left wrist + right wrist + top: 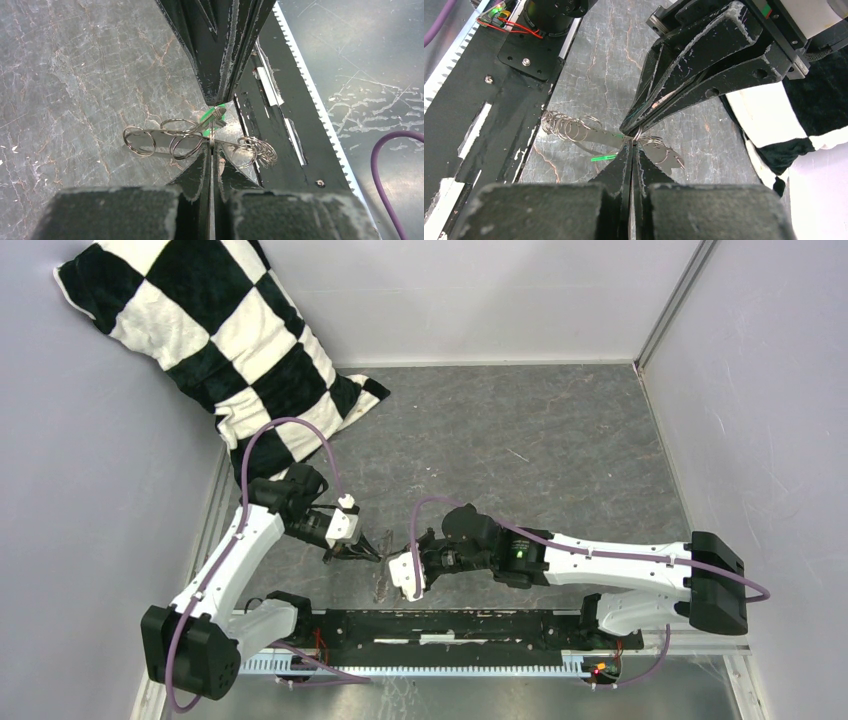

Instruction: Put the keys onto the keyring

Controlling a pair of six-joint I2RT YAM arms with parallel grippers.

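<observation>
Both grippers meet tip to tip well above the grey table, just behind the front rail. My left gripper (368, 552) (212, 149) is shut on the thin silvery wire of the keyring (165, 134) (591, 134) (383, 580). Small rings (257, 150) (564, 125) hang strung along the keyring on both sides of the grip. My right gripper (392, 565) (631, 143) is shut, its tips (219, 100) right against the left ones. The key's bright green tag (215, 117) (603, 158) shows at those tips, touching the keyring wire. The key's metal part is hidden.
A black rail (450, 625) (280, 130) with a toothed white strip runs along the near edge, right beside the grippers. A black-and-white checkered pillow (220, 340) (784, 125) lies at the back left. Grey walls enclose the table. A purple cable (385, 165) loops nearby.
</observation>
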